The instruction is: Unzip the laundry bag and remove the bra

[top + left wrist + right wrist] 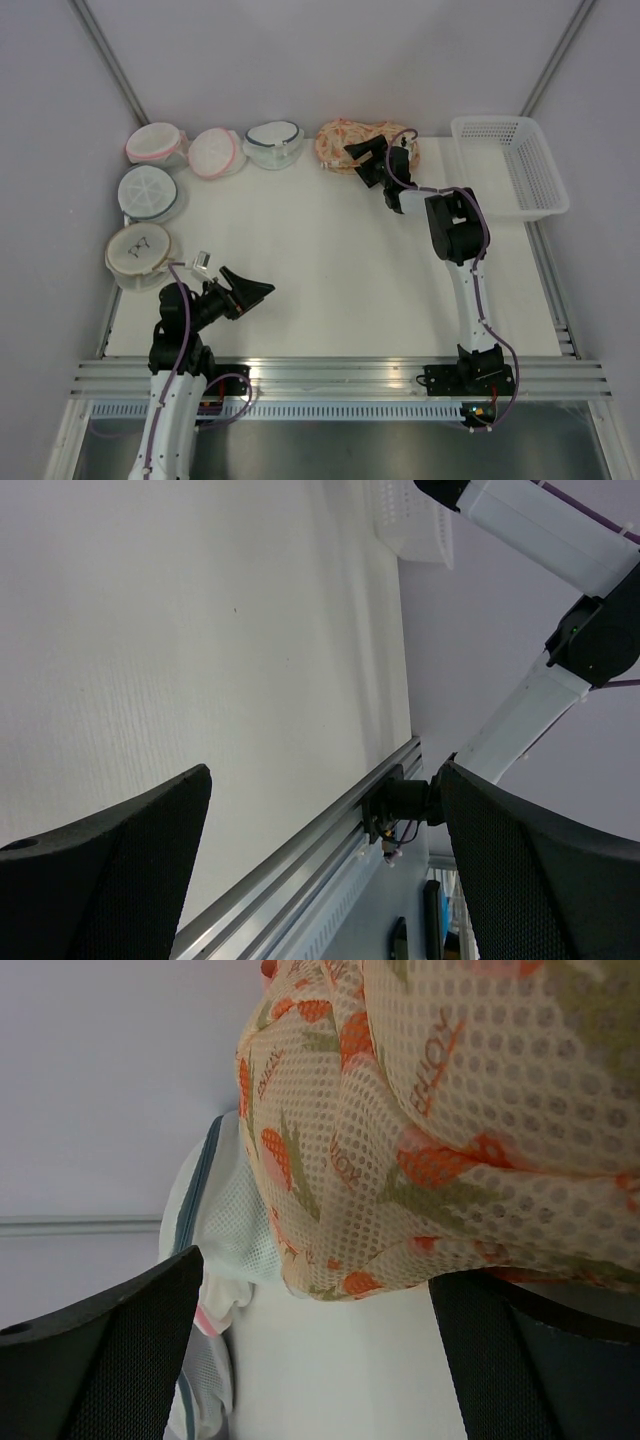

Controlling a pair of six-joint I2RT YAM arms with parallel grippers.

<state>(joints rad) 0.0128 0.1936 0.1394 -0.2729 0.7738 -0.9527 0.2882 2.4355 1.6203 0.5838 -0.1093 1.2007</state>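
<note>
The laundry bag (pixel 345 142) is a peach case with orange print, lying at the back of the table. My right gripper (pixel 368 155) is open, right at the bag's near edge. In the right wrist view the printed mesh (pixel 430 1130) fills the upper frame, just beyond the open fingers (pixel 100 1360). My left gripper (pixel 252 288) is open and empty, raised near the table's front left, far from the bag. In the left wrist view its fingers (pixel 110 870) frame bare table, the front rail and part of my right arm. The bra is not visible.
Several round domed mesh bags lie along the back left: pink-rimmed ones (pixel 155 145) (pixel 216 152), grey-blue ones (pixel 274 143) (pixel 150 192), and a beige one (pixel 138 250). The grey-blue bag also shows in the right wrist view (pixel 205 1260). A white basket (pixel 510 165) stands at the right.
</note>
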